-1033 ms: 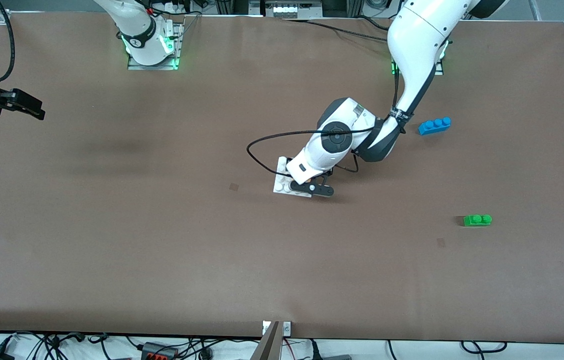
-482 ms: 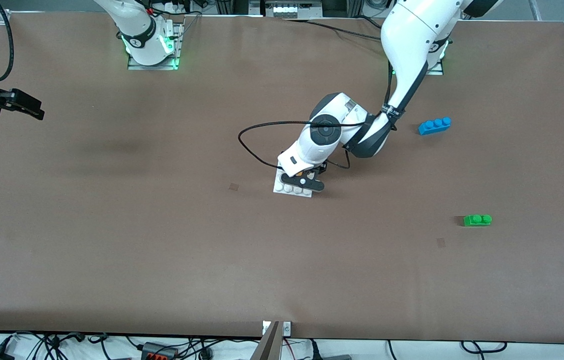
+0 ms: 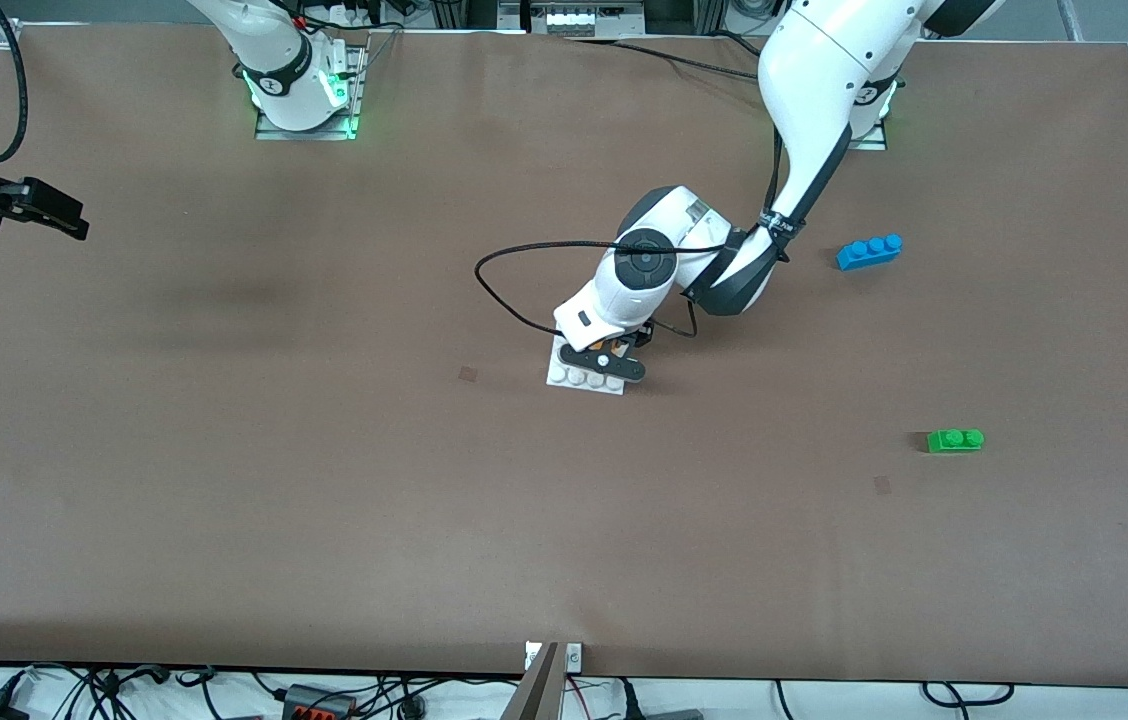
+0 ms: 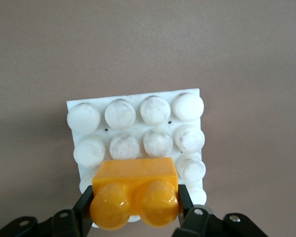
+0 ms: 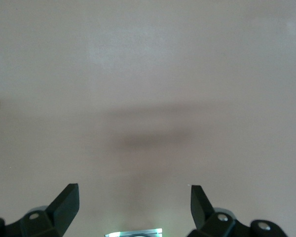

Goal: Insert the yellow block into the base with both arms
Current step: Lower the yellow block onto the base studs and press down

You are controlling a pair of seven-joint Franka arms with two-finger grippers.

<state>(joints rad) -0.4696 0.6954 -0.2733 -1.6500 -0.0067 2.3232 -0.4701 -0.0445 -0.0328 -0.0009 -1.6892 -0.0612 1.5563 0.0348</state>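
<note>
over the base (image 4: 138,128), left tool (image 4: 135,207) clenched on yellow block (image 4: 134,190) hiding some studs, right tool (image 5: 133,202) spread wide, waiting

Layout of the table. The base (image 3: 572,377) lies near the table's middle; the left gripper (image 3: 614,352) is over it, clamping the block (image 4: 134,191) above the studs. Two bricks lie toward the left arm's end: a three-stud brick (image 3: 869,251) and, nearer the front camera, a two-stud brick (image 3: 955,440). The right gripper (image 5: 134,200) waits over bare table (image 3: 324,500) at the right arm's end.
</note>
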